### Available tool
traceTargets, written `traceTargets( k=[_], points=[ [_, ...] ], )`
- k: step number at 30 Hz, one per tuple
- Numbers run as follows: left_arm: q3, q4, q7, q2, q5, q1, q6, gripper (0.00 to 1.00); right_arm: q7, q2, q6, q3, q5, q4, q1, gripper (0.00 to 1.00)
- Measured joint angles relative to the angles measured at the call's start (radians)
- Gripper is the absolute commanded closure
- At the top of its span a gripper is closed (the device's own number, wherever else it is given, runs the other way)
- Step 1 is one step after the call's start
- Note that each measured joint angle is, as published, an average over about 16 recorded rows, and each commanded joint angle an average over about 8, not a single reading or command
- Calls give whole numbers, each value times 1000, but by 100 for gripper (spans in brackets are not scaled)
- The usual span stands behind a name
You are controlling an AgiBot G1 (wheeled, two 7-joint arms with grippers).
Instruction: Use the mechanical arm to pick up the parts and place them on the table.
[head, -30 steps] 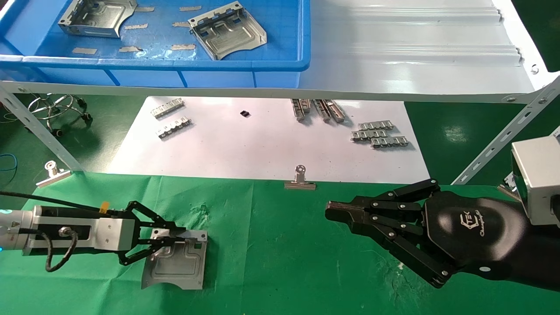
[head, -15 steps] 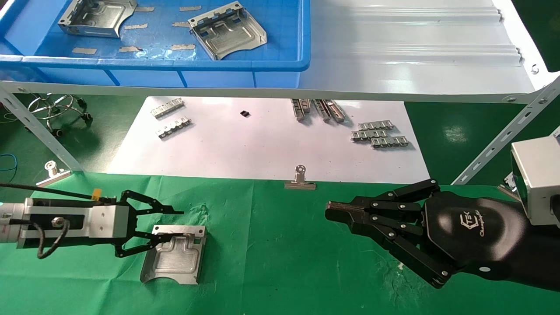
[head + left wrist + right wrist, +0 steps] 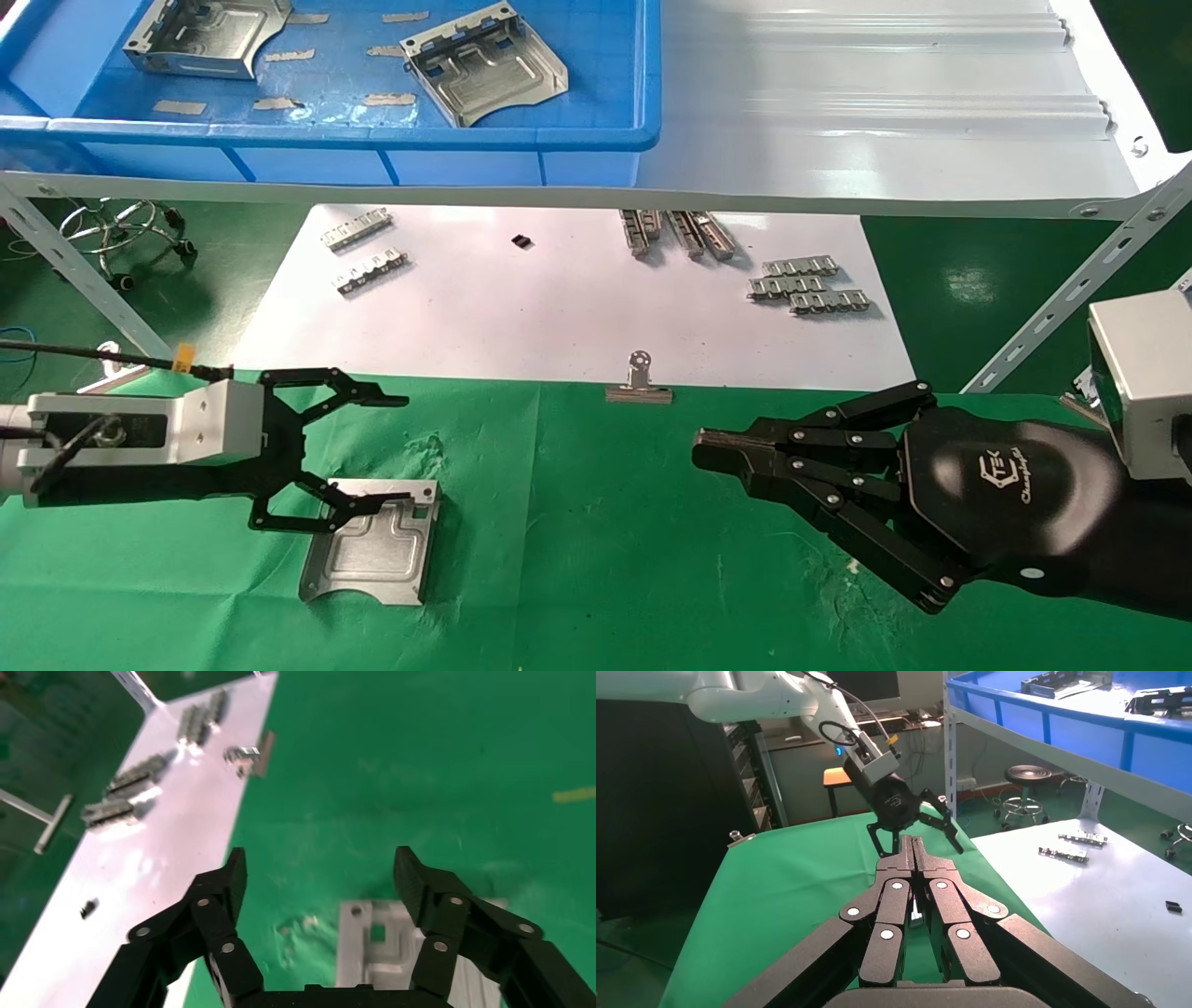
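Since the earlier frames the left gripper (image 3: 372, 447) has let go of the plate (image 3: 371, 550) and risen off it, fingers now spread wide and empty, while the right gripper (image 3: 712, 452) sits pinched shut on nothing over the green table (image 3: 605, 559). Three plates are visible: this one flat on the cloth, its curved edge toward the robot, and two in the blue tray (image 3: 596, 93). Both the head view and the left wrist view show the plate (image 3: 379, 952) below one of the open fingers.

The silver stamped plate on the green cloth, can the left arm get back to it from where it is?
Probably yes. The left gripper hangs open right beside the silver stamped sheet-metal plate, which lies flat on the green cloth table with nothing between them.
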Motion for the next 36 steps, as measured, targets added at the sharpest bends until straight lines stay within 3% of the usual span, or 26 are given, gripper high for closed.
traceTargets(
  k=[36],
  points=[
    [-341,-713,-610,-178,-231,372,-64,0,0,0,0,0,0,0,0,0]
  ],
)
